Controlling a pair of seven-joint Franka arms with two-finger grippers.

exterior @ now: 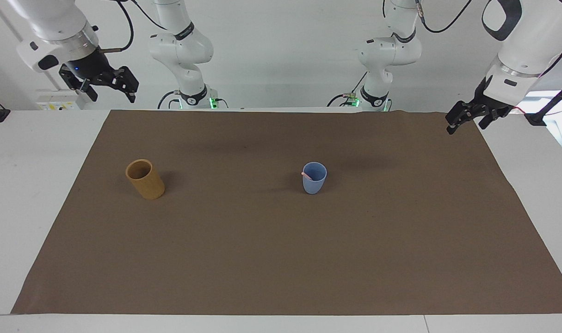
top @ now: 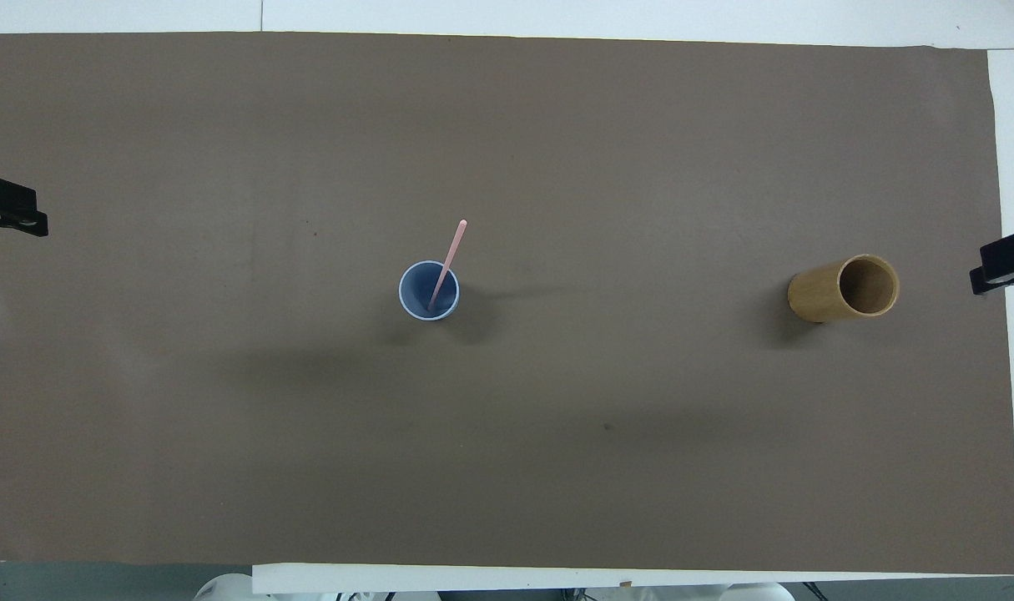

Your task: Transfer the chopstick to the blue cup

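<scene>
Both arms wait, raised over the surface corners at the robots' end. My right hand has its fingers apart and holds nothing; my left hand is open and empty too. Farther out, the chopstick leans inside the blue cup. The tan cup looks empty. I judge the transfer done.

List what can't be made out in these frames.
- Chopstick foot: hidden inside the blue cup in both views; the facing view shows only its tip.
- Left gripper and right gripper: cut by the overhead view's edges.
- Tan cup bottom: in shadow in the overhead view.
</scene>
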